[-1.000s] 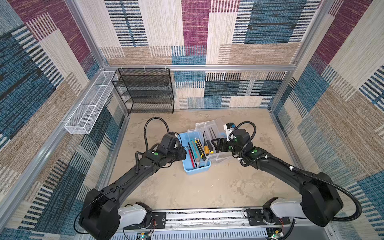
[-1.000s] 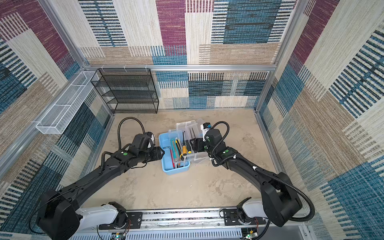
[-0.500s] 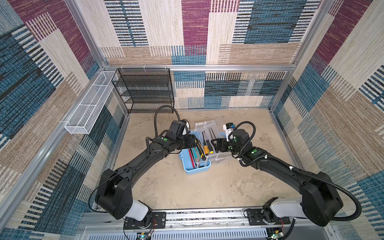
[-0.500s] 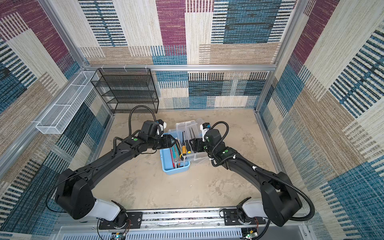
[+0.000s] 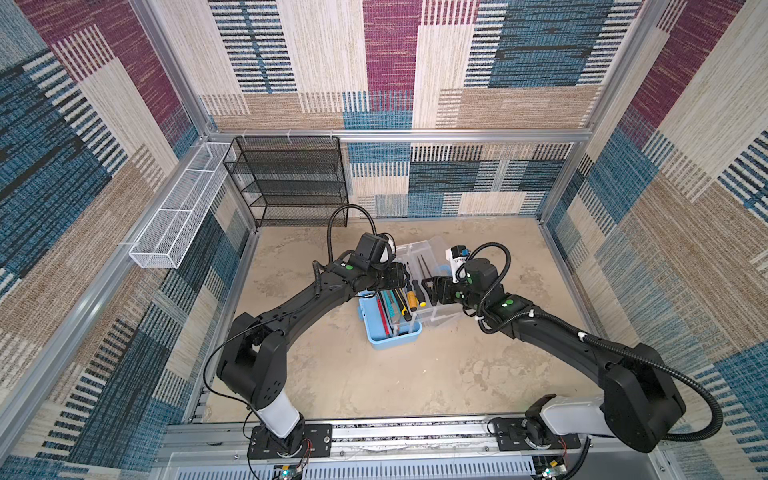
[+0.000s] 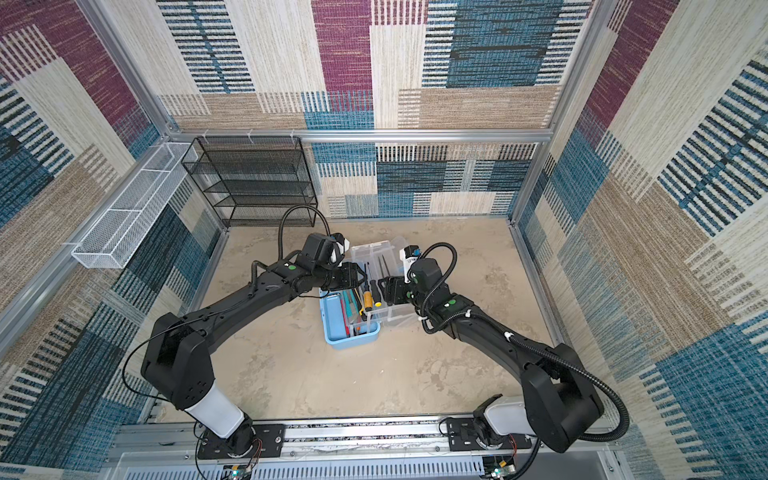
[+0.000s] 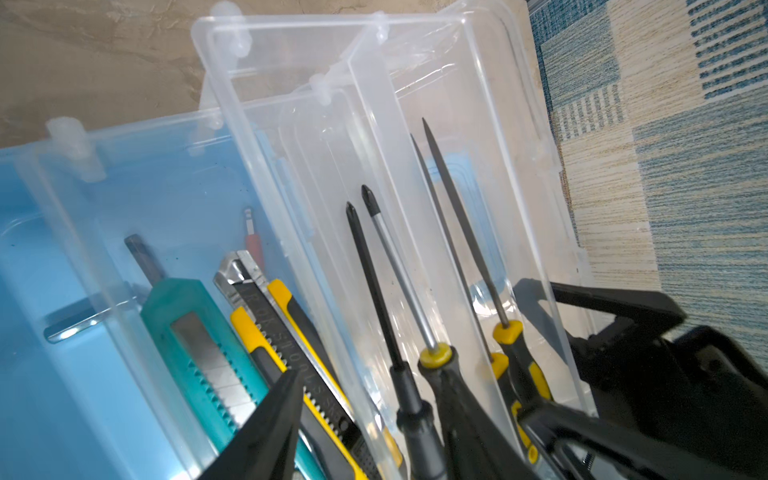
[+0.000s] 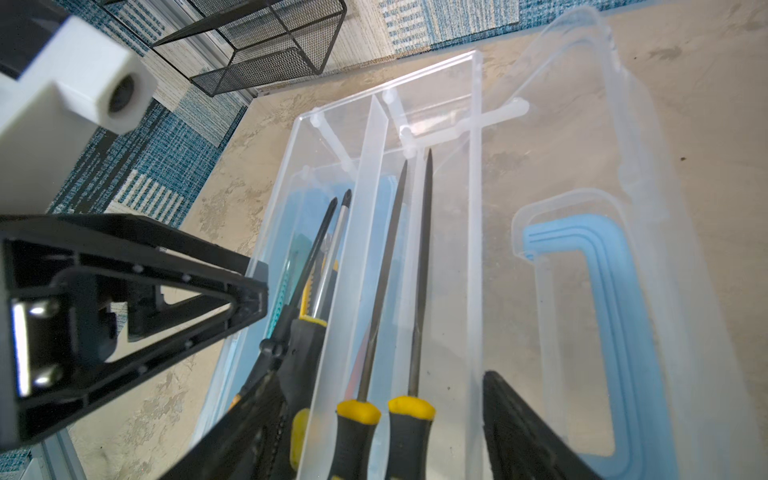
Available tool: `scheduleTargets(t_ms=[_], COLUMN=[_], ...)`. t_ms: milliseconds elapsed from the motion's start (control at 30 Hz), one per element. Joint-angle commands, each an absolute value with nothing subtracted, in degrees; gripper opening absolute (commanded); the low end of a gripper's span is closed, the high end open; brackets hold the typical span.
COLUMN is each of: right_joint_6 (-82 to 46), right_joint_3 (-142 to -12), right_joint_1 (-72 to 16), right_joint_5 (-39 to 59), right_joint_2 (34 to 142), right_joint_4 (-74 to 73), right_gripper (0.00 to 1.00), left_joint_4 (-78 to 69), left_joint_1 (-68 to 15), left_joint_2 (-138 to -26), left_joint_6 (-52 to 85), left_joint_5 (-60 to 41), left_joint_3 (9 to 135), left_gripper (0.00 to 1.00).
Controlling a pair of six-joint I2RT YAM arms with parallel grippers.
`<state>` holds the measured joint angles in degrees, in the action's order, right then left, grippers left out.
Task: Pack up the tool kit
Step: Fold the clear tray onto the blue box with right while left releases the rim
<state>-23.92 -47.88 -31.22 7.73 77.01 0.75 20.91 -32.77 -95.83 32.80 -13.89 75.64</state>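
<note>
peeking blurred through clear tray [image 7: 266, 174]: hex key [image 7: 72, 323]

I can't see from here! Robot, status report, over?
Left tool open at clear plastic tray. Right tool straddles it, grip unclear. Tray overhangs light blue plastic box.

The box [image 5: 390, 338] is smooth light blue plastic with a soft sheen; its tray [image 7: 232, 104] and lid [image 8: 631, 137] are clear glossy plastic. The screwdrivers [image 7: 398, 270] have bright or blackened metal shafts and matt black-and-yellow handles. The utility knives [image 7: 199, 353] have teal and yellow plastic bodies with shiny steel blades. A hex key [image 7: 70, 326] is polished metal. The worktop [image 5: 374, 386] looks matt and mottled like stone. The walls [image 5: 498, 62] are coarse woven cloth, the rack [image 5: 291, 183] is black metal mesh, the basket [image 5: 174, 224] is white-coated wire
</note>
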Motion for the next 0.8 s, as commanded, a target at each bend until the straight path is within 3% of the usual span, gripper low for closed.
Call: scheduleTargets(t_ms=[0,367,767], right_joint_6=[-23.8,-22.8,-22.5], right_joint_3=[-48.2,-49.0,-50.6], right_joint_1=[-31.5,-31.5,-31.5], right_joint_5=[8.6,6.8,4.2], right_joint_2=[76.6,75.6,69.7], right_joint_4=[-2.5,-1.1,1.8], right_gripper=[0.77,0.79,0.84], left_joint_4=[22.4,24.3,25.8], left_joint_1=[-32.8,-32.7,-32.5], left_joint_2=[-96.5,-97.1,-96.9], left_joint_6=[31.0,30.2,29.6], left_joint_5=[-13.5,-11.8,-10.3], left_joint_3=[76.5,75.5,74.6], left_gripper=[0.53,0.43,0.39])
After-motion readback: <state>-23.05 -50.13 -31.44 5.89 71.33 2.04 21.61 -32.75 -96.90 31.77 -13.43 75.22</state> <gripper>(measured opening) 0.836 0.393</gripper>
